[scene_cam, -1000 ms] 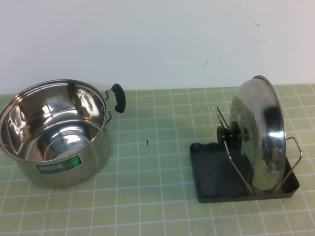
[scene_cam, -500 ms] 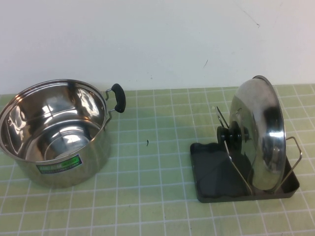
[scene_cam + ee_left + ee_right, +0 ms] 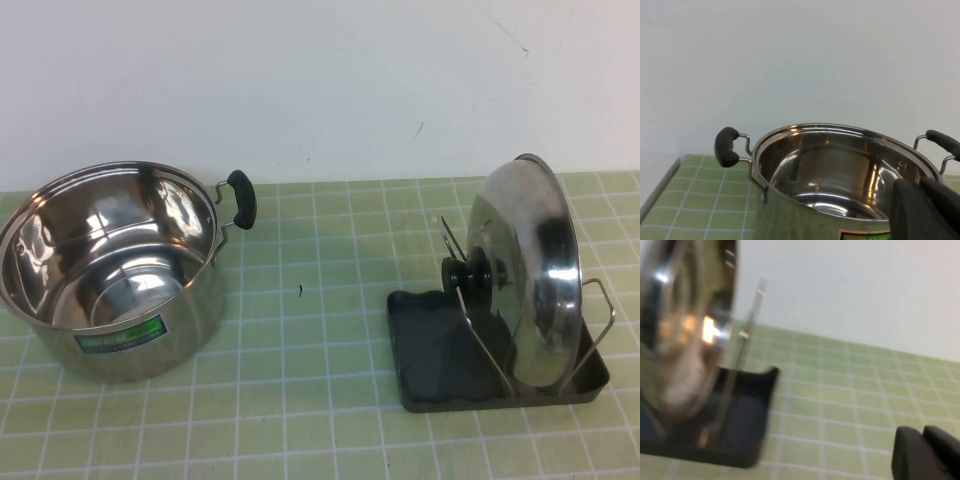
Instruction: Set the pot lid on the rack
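The pot lid [image 3: 527,268] stands on edge in the rack [image 3: 430,345], leaning in the silver wire loops, with its black knob [image 3: 468,272] facing the pot. It also shows in the right wrist view [image 3: 685,325], with the rack's dark tray [image 3: 735,425] under it. Neither gripper shows in the high view. My left gripper [image 3: 920,182] is shut and empty beside the steel pot [image 3: 840,175]. My right gripper [image 3: 922,431] is shut and empty, above the tiles and apart from the rack.
The open steel pot [image 3: 115,270] with a green label and black side handle [image 3: 241,198] stands at the left of the green tiled table [image 3: 310,400]. A white wall runs along the back.
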`<state>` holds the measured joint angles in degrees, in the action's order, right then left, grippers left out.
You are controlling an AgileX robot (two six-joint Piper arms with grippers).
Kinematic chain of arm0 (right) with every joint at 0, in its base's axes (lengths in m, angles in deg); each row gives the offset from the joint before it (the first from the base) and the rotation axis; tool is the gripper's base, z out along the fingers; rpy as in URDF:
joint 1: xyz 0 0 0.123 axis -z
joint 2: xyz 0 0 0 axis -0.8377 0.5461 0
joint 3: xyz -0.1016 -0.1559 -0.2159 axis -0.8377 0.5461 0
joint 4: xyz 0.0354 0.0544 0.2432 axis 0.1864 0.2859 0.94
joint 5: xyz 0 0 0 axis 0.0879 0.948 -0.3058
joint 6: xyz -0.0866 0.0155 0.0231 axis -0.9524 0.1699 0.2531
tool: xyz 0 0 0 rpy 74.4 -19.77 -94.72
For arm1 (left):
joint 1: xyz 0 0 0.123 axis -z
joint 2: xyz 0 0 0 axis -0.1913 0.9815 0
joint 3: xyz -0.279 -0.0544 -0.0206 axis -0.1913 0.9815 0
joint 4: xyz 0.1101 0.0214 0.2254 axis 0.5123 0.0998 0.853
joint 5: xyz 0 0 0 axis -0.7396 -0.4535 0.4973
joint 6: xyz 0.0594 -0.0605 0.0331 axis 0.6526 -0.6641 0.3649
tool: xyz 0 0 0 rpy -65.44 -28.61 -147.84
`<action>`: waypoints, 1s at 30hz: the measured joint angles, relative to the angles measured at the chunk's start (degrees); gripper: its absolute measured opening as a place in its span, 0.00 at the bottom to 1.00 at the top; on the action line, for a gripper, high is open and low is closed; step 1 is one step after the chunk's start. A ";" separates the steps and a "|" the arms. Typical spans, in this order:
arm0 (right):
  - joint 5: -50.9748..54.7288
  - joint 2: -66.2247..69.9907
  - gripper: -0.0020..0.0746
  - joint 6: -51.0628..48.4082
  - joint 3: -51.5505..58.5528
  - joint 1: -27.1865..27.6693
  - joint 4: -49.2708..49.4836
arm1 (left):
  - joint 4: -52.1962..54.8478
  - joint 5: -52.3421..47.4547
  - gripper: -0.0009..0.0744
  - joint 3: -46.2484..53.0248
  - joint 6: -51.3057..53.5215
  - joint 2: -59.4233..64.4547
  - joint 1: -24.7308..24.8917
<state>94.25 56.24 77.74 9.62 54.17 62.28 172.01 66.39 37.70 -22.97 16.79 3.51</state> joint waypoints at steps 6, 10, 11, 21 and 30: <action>4.33 0.00 0.07 1.23 0.00 9.35 -3.69 | 0.24 3.16 0.01 0.00 0.21 0.00 0.00; 8.44 0.00 0.07 1.44 0.00 11.51 -4.19 | 0.33 5.56 0.01 0.00 0.21 0.00 0.00; 8.70 0.00 0.07 1.71 -0.11 11.51 -4.19 | 0.33 6.08 0.01 0.00 0.21 0.00 0.00; 8.92 0.00 0.07 13.25 -0.11 4.71 -4.45 | 0.93 10.96 0.01 0.00 0.21 0.00 0.00; 8.92 0.00 0.07 15.14 -0.11 1.19 -6.27 | 1.42 15.56 0.01 0.00 0.21 0.00 0.00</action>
<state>103.16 56.24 92.88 9.51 55.36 56.01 173.44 81.95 37.70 -22.76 16.79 3.51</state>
